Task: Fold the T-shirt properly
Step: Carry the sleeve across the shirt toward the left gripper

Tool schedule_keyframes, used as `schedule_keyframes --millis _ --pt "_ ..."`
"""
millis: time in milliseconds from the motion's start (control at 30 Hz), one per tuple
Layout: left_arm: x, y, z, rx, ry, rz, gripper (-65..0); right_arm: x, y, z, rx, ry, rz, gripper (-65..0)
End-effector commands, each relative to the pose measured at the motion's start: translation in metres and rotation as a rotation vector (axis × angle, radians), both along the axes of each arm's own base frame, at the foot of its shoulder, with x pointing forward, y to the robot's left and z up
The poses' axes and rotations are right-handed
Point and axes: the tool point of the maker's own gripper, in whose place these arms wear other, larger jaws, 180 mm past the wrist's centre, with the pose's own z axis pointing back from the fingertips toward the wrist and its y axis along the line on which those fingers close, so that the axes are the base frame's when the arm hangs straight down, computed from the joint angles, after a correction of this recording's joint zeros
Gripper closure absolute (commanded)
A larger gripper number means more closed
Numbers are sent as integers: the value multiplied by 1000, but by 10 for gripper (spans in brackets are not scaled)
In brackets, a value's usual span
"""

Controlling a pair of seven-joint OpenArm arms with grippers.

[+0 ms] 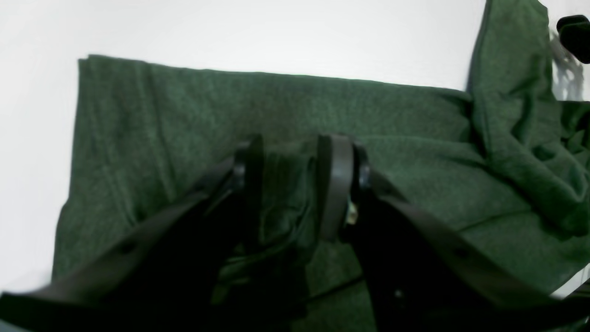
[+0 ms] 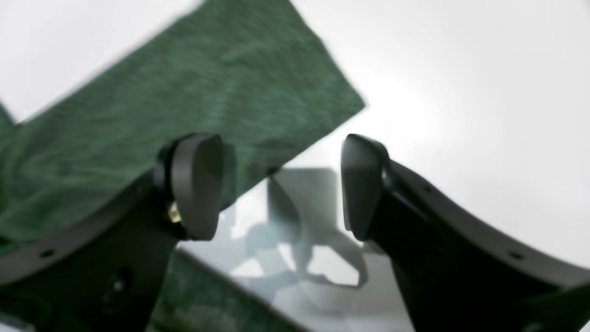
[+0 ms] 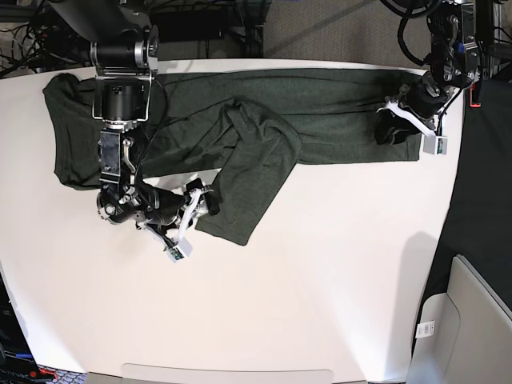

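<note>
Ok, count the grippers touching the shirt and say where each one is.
0. The left gripper hovers part open above the shirt, holding nothing. The right gripper hangs open beside the sleeve, gripping nothing.

Base view overhead, wrist views close behind each tool, all sharing the T-shirt [image 3: 320, 104]

You are working over a white table [image 3: 320, 304] that is taking bright, even light. Beyond its far edge, grey carpet [image 3: 336, 32] is showing with black cables [image 3: 24, 32] lying nearby. A pale bin [image 3: 464, 328] is sitting at the table's lower right.
</note>
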Motion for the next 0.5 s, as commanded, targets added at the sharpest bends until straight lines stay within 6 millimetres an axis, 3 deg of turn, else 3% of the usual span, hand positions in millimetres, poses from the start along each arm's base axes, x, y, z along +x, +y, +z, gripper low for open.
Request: schedule_keyframes --millis 0,133,367,467 --pt "8 4 13 7 -48 -2 -196 22 6 27 43 -87 -3 -402" --pt "8 4 13 7 -48 -2 -196 26 8 14 51 -63 -12 -402" --pt "8 3 12 6 -46 -6 -196 12 23 -18 46 48 12 -401" --pt "8 4 13 7 -48 -4 -196 -1 35 -27 -4 72 85 -335"
